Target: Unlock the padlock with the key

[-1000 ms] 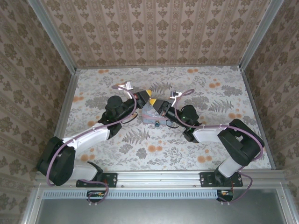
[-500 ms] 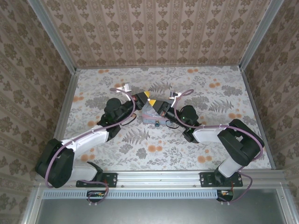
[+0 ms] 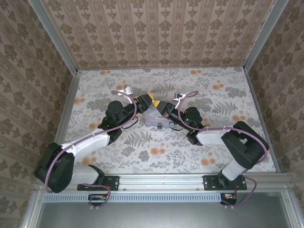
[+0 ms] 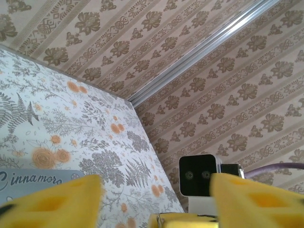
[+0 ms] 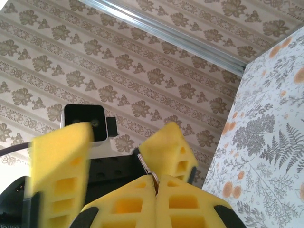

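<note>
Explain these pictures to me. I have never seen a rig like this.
This is a robot: a left arm and a right arm bolted side by side, each ending in a yellow two-finger gripper. One picture looks down from above. The other two come from cameras on the wrists, each showing its own gripper up close. On the floral table lies a pale-blue tin, with a tiny dark padlock at its near edge. The arms meet over the tin. The left gripper stands open. The right gripper is shut on a thin metal piece, apparently the key.
</note>
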Controlling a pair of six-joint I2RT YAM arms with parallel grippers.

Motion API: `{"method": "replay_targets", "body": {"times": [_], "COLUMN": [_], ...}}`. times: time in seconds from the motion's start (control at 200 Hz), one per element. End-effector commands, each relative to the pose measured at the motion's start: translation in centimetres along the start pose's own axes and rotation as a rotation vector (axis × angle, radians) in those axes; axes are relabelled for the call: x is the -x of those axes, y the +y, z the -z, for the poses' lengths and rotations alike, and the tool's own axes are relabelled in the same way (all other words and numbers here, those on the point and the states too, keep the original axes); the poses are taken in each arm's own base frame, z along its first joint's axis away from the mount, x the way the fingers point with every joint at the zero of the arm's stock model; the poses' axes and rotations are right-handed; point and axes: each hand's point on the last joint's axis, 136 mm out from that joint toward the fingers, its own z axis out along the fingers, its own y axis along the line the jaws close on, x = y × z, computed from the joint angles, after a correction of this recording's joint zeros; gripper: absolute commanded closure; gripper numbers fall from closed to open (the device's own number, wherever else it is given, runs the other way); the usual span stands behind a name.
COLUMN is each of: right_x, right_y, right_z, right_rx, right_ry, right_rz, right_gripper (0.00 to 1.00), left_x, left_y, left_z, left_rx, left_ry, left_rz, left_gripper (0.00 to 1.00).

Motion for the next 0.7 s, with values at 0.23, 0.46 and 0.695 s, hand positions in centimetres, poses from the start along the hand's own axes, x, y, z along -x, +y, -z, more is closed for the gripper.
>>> {"method": "replay_targets", "body": {"times": [0.23, 0.46, 0.695], "right_x": [0.3, 0.1, 0.0], "right_y": [0.8, 1.2, 1.6], "right_z": [0.8, 0.8, 0.5], "right_rx": [0.025, 0.034, 0.037], "right_ry": [-0.018, 0.001, 0.022], "right_rz": [0.011, 0.017, 0.016], "right_gripper": [1.0, 1.0, 1.0], "left_x": [2.1, 0.7, -0.2], "left_y": [0.0, 0.5, 0.6], "left_z": [1.4, 0.7, -0.5], "left_rx": [0.031, 0.053, 0.028], "left_ry": [-0.025, 0.082, 0.119], "left_rz": [0.029, 0.044, 0.08], "left_gripper": [0.17, 0.21, 0.35]}}
